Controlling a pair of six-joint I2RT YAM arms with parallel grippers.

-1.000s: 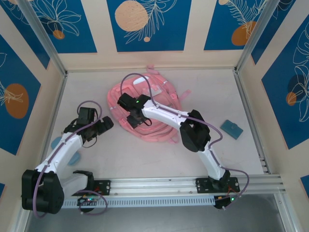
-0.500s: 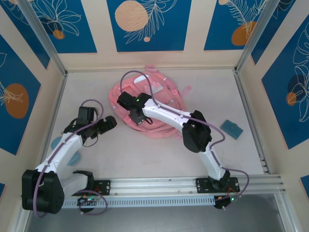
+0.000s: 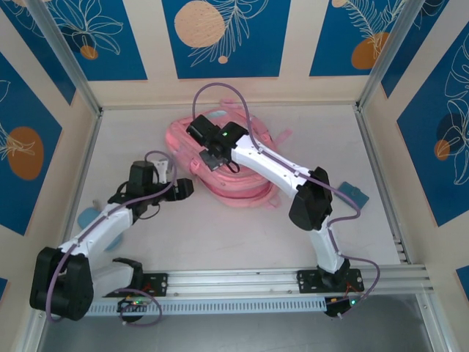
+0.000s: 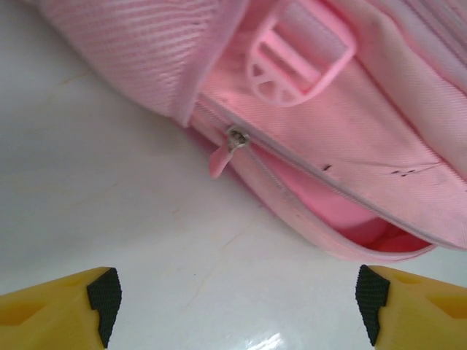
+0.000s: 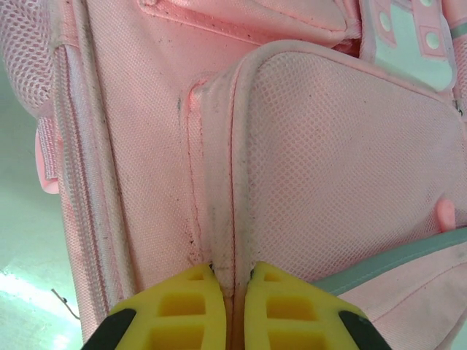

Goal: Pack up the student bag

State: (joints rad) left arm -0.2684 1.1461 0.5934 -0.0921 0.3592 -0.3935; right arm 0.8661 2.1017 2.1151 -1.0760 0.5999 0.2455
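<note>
The large soft pink fabric student bag (image 3: pixel 245 192) lies far-centre on the white table (image 3: pixel 135 143). The right gripper (image 5: pixel 232 281) pinches its raised seam; the left gripper (image 4: pixel 235 295) gapes wide, empty, beside its near-left zip pull (image 4: pixel 219 159).

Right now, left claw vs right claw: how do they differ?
Left claw stands wide open with nothing between its jaws; right claw is shut, pinching a raised seam of the student bag. Left claw hovers over bare table, short of the bag's zipper pull; right claw sits on top of the bag. Both have yellow fingers and face the bag.
</note>
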